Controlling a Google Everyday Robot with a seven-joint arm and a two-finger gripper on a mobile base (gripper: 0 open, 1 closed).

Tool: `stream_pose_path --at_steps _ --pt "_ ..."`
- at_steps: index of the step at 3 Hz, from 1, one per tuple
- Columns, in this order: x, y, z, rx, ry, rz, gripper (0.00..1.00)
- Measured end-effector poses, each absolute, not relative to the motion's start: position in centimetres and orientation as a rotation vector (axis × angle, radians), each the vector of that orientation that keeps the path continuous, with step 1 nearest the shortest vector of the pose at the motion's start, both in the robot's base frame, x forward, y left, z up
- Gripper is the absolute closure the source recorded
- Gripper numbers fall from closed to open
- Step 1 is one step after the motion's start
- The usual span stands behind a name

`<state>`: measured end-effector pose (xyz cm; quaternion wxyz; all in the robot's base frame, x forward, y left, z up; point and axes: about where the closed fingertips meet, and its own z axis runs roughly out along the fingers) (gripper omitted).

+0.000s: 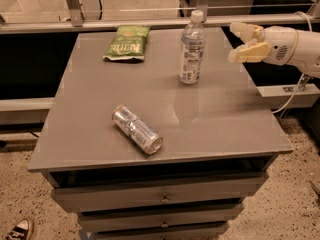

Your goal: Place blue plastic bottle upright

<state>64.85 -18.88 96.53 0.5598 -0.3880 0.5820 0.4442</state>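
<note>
The blue plastic bottle stands upright on the grey table, towards the back right, white cap on top and white-and-blue label around its middle. My gripper is to the right of the bottle, near the table's right edge, clear of it by about a bottle's width. Its two pale fingers are spread apart and hold nothing.
A shiny silver can lies on its side towards the front left of the table. A green chip bag lies flat at the back left. Drawers sit under the tabletop. A rail runs behind the table.
</note>
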Motion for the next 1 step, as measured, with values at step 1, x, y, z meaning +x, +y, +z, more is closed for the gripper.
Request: stream_pose_path --at_steps 1 --pt "64.76 -18.97 96.57 -0.931 1.358 1.029 0.0"
